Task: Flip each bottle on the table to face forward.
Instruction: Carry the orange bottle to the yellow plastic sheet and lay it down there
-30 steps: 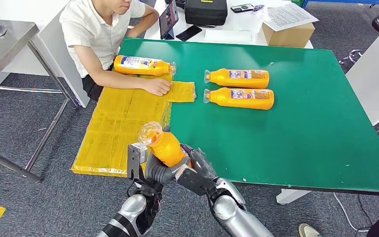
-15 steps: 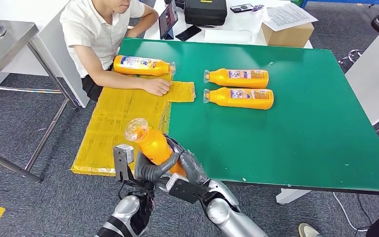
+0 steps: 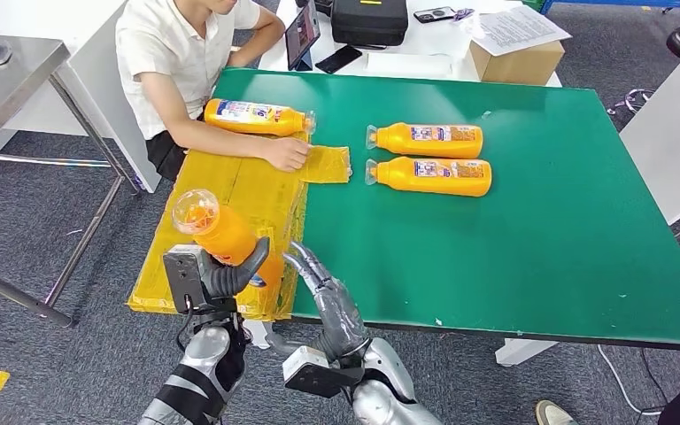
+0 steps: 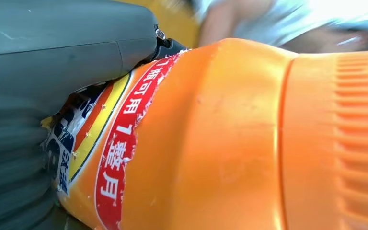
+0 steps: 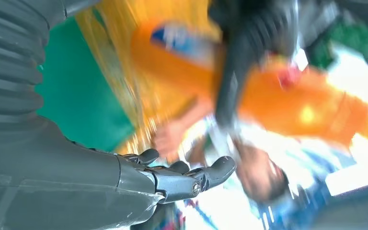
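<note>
My left hand (image 3: 230, 276) grips an orange bottle (image 3: 221, 234) with a clear cap, held tilted over the yellow flattened packaging; its orange body and torn label (image 4: 110, 158) fill the left wrist view. My right hand (image 3: 323, 297) is beside it, fingers stretched out and holding nothing; in the right wrist view its fingers (image 5: 191, 175) point toward the blurred bottle (image 5: 311, 103). Two orange bottles (image 3: 425, 139) (image 3: 429, 175) lie side by side mid-table. A third bottle (image 3: 255, 117) lies at the far left.
A person (image 3: 186, 62) sits at the table's left side with a hand (image 3: 285, 155) on yellow flattened packaging (image 3: 221, 204). Behind the green table stands a white table holding a black case (image 3: 369, 21) and a cardboard box (image 3: 515, 60).
My left hand has carried the bottle left and outward, over the yellow flattened packaging. My right hand has let go of it and now stands open beside it.
</note>
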Motion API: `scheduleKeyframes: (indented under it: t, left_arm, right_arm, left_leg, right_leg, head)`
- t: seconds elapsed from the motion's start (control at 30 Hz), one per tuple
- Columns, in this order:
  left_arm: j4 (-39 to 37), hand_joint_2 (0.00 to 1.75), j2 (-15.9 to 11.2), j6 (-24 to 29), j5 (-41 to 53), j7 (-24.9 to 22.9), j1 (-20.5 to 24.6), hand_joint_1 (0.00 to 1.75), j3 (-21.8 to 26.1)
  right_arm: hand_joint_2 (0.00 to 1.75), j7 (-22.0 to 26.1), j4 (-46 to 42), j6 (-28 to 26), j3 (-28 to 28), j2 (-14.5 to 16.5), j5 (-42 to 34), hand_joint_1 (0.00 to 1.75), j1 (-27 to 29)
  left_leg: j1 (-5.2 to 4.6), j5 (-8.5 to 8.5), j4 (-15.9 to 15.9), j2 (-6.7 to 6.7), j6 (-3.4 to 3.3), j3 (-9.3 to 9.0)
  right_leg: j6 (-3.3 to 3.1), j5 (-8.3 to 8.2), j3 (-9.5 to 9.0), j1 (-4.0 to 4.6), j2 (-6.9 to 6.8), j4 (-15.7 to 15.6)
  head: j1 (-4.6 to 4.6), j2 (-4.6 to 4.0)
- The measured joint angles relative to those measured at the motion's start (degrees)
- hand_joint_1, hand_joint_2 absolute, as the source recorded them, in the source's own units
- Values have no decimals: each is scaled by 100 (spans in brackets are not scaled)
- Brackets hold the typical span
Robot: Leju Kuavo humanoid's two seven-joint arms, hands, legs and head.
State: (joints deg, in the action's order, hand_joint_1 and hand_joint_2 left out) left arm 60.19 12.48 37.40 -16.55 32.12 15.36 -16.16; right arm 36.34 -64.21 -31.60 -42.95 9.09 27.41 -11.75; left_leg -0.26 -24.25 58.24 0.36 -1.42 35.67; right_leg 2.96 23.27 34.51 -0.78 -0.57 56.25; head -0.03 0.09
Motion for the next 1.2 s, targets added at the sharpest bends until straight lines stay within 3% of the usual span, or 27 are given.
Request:
scheduleKeyframes:
  t: [0.13,0.3,0.37,0.87,1.0,1.13,1.2]
  left_arm:
    - [-73,175,120,237,1916,230,149,175,651]
    - [-230,175,339,269,5479,-18,403,175,1720]
    - [-338,175,357,270,6225,-240,451,175,1895]
    - [-608,175,375,273,6560,-426,571,175,2200]
    - [-891,175,327,263,7825,-1311,764,170,2001]
    - [-1644,175,153,-115,9090,-2432,1260,175,1301]
    - [-1992,175,98,-475,8997,-2565,1516,155,987]
  right_arm:
    - [175,315,-370,-745,26,142,142,0,87]
    - [175,357,-760,-807,45,238,111,0,127]
    - [175,359,-839,-810,46,241,76,0,127]
    - [175,361,-984,-811,46,250,31,0,127]
    - [175,361,-1009,-811,39,241,-75,0,113]
    - [175,361,-1097,-811,3,173,-248,0,57]
    - [175,361,-1170,-811,-21,135,-287,0,35]
  left_leg:
    - [0,1,0,1,0,0]
    - [0,3,0,2,-1,-2]
    - [0,3,0,7,-1,-1]
    - [0,3,0,8,-1,1]
    - [0,4,0,3,-1,1]
    - [-1,7,0,3,0,1]
    - [-1,8,1,3,1,2]
  right_leg:
    - [0,0,1,0,1,0]
    - [0,-1,1,0,1,0]
    - [-1,-2,3,0,3,1]
    - [-1,-2,6,0,5,0]
    - [-1,-2,6,0,2,0]
    - [1,-5,4,0,2,1]
    - [2,-6,3,-1,3,1]
  head:
    - [0,0]
    - [-1,0]
    - [0,0]
    - [-1,0]
    - [0,0]
    - [-1,0]
    - [-1,0]
